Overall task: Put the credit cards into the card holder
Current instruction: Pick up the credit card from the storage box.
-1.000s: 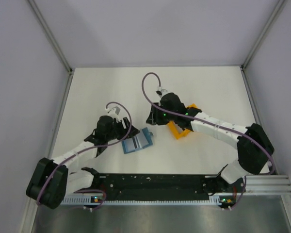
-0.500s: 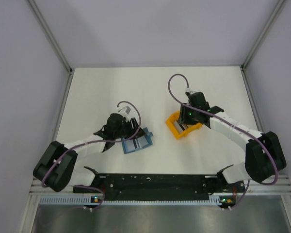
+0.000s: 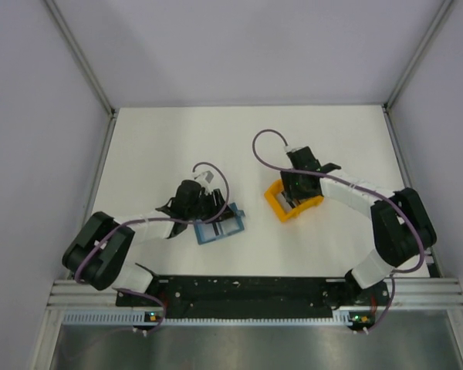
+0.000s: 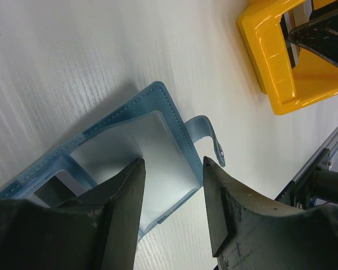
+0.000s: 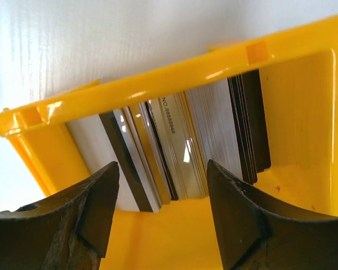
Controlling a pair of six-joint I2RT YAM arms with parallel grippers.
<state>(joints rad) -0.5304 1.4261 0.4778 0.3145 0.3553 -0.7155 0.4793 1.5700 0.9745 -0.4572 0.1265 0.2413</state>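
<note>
Left pincer (image 3: pixel 213 205), in the top view, is reaching over the far part of the small flat teal-blue folding card holder (image 3: pixel 222 227), which is lying open on the white table (image 3: pixel 162 146). From this height its fingers are merging into one dark mass, so their spread is not showing here. Well apart to the right, the right pincer (image 3: pixel 297 191) is hanging over the orange-yellow open-frame plastic rack (image 3: pixel 280 210), and its body is hiding most of what the rack is holding. In the left wrist view the left pincer's two dark fingers (image 4: pixel 121 219) are standing spread with nothing pinched between them. Their tips are sitting over the card holder's paler blue inner pocket, which is showing through the gap; whether they are touching it is unclear. The fingers are covering the holder's near corner, and a pale grey patch beside the left finger is too hidden to identify. A narrow blue strap (image 4: pixel 210 136) with a metal snap is sticking out just beside the right finger. In the right wrist view the right pincer's fingers are gaping wide on either side of the thin stiff tan-grey, dark-edged credit cards (image 5: pixel 186 143). These are standing on edge in the rack, none gripped, their count unclear.
</note>
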